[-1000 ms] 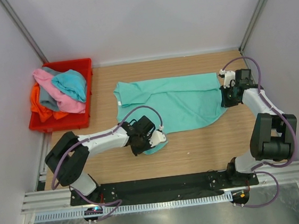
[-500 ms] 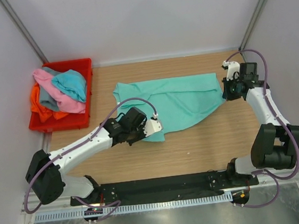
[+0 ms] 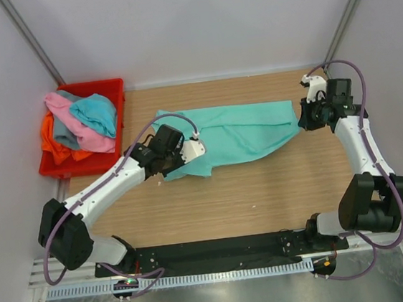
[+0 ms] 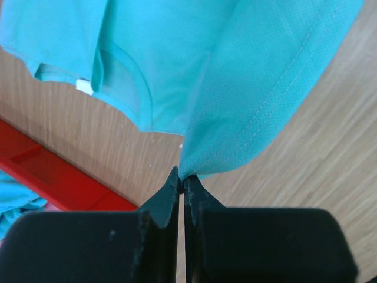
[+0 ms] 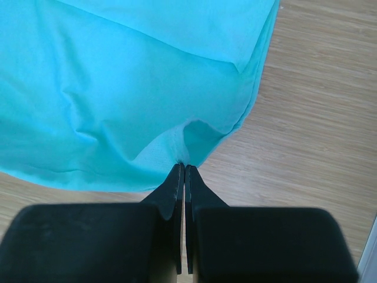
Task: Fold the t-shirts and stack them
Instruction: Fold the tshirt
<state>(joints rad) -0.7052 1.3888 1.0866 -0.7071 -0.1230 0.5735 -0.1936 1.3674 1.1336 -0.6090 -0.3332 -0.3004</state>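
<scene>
Top view: the mint green t-shirt (image 3: 246, 133) lies on the wooden table (image 3: 249, 196) at upper centre of the frame, right of the red bin (image 3: 114, 84) and stretched between the two grippers. Its lower left part is doubled over itself, so the sleeves are hard to make out. The tips of the left gripper (image 3: 187, 152) and the right gripper (image 3: 304, 121) are hidden here by the wrist housings and the cloth.

In the bin at upper left, the grey shirt (image 3: 63, 134) is largely buried under the pink shirt (image 3: 77, 131) and the turquoise shirt (image 3: 96, 113). The orange shirt (image 3: 49, 142) shows only along the left side.

Left wrist view: the fingers (image 4: 159, 206) are pressed together on a stitched hem corner rising from their tips toward the upper right. The neck opening with a white label (image 4: 84, 86) lies at upper left, and the shirt is cut off by the frame edges.

Right wrist view: the fingers (image 5: 168, 188) are closed on a raised pucker of the shirt's edge. The cloth fills the upper left of the frame.
</scene>
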